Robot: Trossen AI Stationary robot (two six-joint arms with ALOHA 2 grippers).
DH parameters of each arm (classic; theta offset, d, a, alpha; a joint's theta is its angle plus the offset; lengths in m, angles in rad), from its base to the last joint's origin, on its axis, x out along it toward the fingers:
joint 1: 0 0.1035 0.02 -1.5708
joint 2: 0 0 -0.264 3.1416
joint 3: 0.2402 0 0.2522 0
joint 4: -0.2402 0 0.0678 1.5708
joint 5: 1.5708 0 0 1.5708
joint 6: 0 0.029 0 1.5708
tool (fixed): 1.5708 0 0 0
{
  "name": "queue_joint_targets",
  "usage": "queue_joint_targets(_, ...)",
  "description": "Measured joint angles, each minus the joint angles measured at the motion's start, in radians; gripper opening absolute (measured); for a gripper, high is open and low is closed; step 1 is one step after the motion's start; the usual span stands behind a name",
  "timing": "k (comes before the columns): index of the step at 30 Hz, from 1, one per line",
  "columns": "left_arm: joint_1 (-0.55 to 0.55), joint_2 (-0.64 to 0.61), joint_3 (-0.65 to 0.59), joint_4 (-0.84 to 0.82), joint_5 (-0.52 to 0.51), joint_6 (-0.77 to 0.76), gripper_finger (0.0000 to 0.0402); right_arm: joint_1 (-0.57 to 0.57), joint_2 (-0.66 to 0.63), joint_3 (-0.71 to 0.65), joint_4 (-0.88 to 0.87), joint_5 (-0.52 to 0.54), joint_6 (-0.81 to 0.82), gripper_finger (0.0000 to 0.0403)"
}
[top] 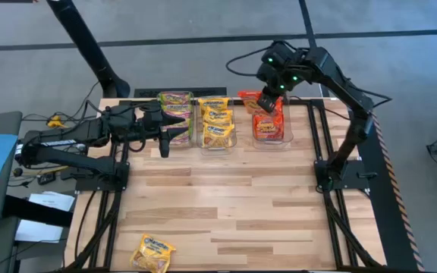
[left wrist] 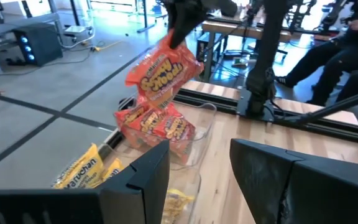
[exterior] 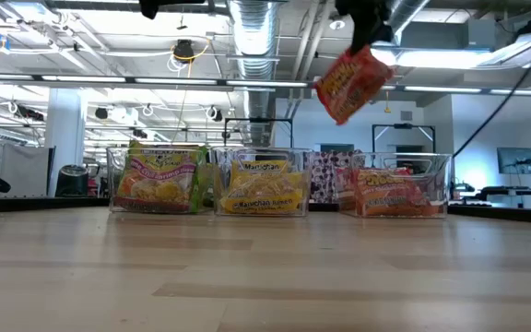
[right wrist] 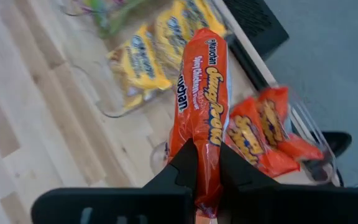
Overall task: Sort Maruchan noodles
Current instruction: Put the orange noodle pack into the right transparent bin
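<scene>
I am holding 1 red-orange packet point(right wrist: 202, 112) clenched in my right gripper point(right wrist: 205, 171) above its bin point(top: 287, 130); releasing off-centre risks missing. Left gripper point(left wrist: 199, 171) is waiting, fingers released.

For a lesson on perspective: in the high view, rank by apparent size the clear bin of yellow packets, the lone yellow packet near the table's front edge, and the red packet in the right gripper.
1. Bin of yellow packets.
2. Lone yellow packet.
3. Red packet in the right gripper; it hangs edge-on and partly hidden, so this is unsure.
</scene>
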Motion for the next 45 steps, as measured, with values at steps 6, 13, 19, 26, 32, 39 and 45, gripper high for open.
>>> queue_joint_targets(6, 0.04, 0.0, 0.0, 0.0, 0.0, 0.0, 0.0157, -0.07, -0.218, -0.398, 0.255, -0.038, -0.028, 0.0039)
queue_joint_targets(13, 0.071, 0.0, 0.0, 0.0, 0.007, 0.0, 0.0157, -0.125, -0.401, -0.736, 0.467, -0.062, -0.113, 0.0039)
queue_joint_targets(19, 0.079, 0.0, 0.0, 0.0, 0.007, 0.0, 0.0157, -0.155, -0.478, -0.927, 0.538, -0.18, -0.205, 0.004)
queue_joint_targets(26, 0.079, 0.001, 0.0, -0.001, 0.008, -0.005, 0.0157, -0.188, -0.474, -0.983, 0.586, -0.276, -0.271, 0.004)
queue_joint_targets(32, 0.079, 0.001, 0.0, -0.003, 0.008, -0.007, 0.0157, -0.218, -0.409, -0.982, 0.591, -0.305, -0.318, 0.004)
queue_joint_targets(39, 0.079, 0.001, 0.0, -0.036, 0.008, -0.008, 0.0157, -0.212, -0.338, -0.982, 0.588, -0.299, -0.339, 0.004)
queue_joint_targets(45, 0.079, 0.001, 0.0, -0.05, 0.008, -0.008, 0.0157, -0.193, -0.294, -0.982, 0.573, -0.214, -0.338, 0.0042)
